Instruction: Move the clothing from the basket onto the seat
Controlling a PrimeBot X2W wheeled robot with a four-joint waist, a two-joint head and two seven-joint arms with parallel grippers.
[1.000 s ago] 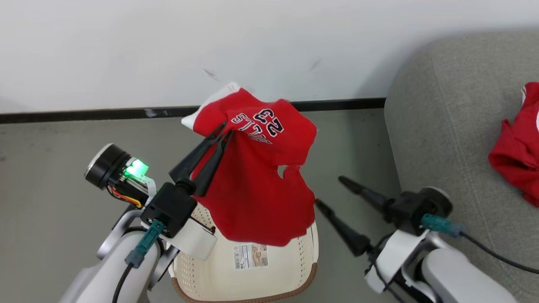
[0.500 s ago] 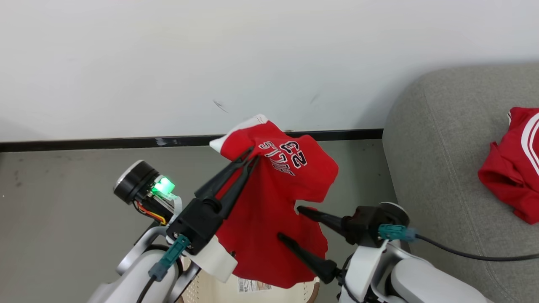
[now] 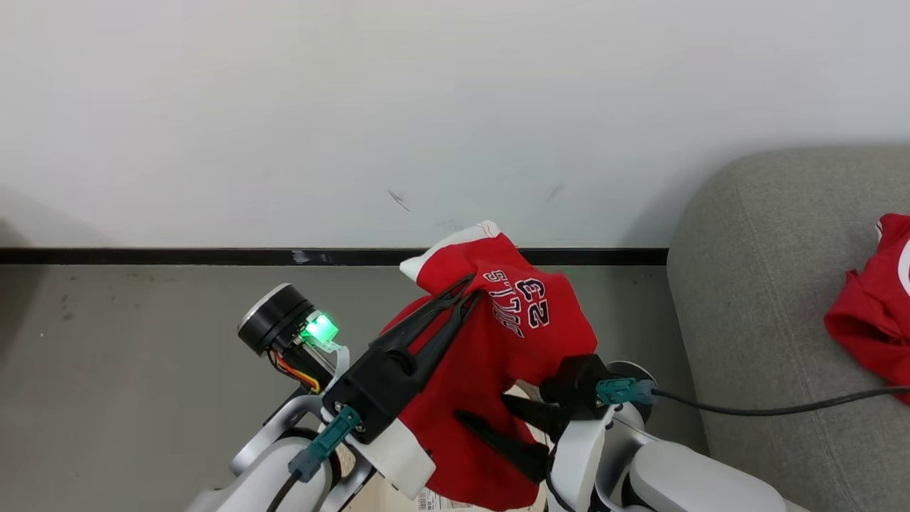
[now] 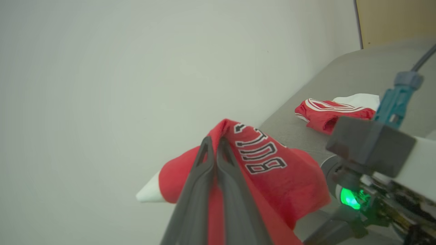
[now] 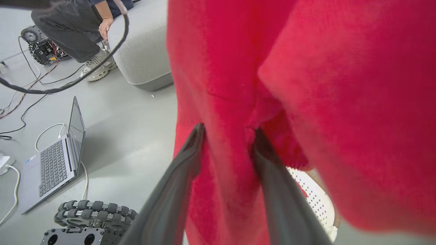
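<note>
Hanging in the air beside the sofa [image 3: 768, 320], one red shirt [image 3: 483, 370] drooped from the left gripper [image 3: 470, 288], whose two dark fingers were pressed together on a pinch of cloth near the white collar. White lettering and the number 23 showed on the raised part. The right gripper [image 3: 482, 407] reached into the lower folds of that same shirt. In the right wrist view its two fingers [image 5: 190, 153] stood partly apart with a fold of red cloth between them, but whether they had a grip on the fold could not be told. Behind the hanging cloth in that view a patch of the one basket [image 5: 315, 195] showed, cream and perforated, standing on the grey floor [image 3: 142, 370].

A second red shirt [image 3: 871, 334] lay crumpled on the sofa's seat, well in from its rounded edge nearest the arms. That made two shirts in all: one lifted, one on the sofa.

On the floor in the right wrist view sat one open laptop [image 5: 56, 163], and one person [image 5: 75, 34] sat on the sofa's edge.
</note>
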